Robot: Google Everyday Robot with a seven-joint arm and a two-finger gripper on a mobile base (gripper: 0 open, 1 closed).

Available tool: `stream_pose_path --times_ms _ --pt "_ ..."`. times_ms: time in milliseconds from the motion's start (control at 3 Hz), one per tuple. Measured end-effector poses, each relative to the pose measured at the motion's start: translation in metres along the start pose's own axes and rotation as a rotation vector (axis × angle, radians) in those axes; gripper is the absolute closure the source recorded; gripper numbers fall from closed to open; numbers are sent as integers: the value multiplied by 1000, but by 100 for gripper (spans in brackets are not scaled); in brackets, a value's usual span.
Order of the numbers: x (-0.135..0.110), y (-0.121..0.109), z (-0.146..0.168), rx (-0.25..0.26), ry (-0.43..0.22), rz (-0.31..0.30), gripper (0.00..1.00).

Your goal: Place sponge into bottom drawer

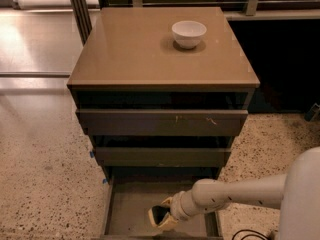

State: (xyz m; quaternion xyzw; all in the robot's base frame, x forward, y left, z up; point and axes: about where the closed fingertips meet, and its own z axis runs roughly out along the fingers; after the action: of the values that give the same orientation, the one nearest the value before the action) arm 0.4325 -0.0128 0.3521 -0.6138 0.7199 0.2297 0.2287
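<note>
From the one camera view I looked down on the cabinet (150,54), a squat grey-brown unit with a smooth tan top. A white bowl (189,33) stood upright on that top, toward the cabinet's rear right corner and well clear of its edges. Down the cabinet's front ran three drawers. The top drawer (161,122) and the middle drawer (162,157) each stood out a little from the cabinet face, with a dark gap above each. The bottom drawer (131,208) was pulled farthest out from the cabinet's foot, its flat floor and thin side walls in plain sight.

The robot's pale arm (240,193) came in from the cabinet's lower right and crossed over the right wall of the bottom drawer. At its end the gripper (159,217) sat low inside that drawer, in front of the cabinet face and about midway across its width. Its yellow pads (168,224) were clamped on the sponge (157,214), which showed as a small dark block pinched between them, touching the pad on either side. So the sponge was within the bottom drawer's walls, at the very tip of the gripper, toward the drawer's front edge. I could not tell whether it touched the drawer floor or hung just above it.

Speckled flooring (45,179) lay around the cabinet's base on both sides.
</note>
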Motion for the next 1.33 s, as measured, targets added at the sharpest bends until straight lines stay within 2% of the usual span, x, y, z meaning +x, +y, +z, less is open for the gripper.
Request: stream_pose_path --times_ms 333,667,1333 --pt "33 -15 34 51 115 27 100" --pt "27 -40 42 105 138 -20 100" --pt "27 -39 45 90 118 -13 100"
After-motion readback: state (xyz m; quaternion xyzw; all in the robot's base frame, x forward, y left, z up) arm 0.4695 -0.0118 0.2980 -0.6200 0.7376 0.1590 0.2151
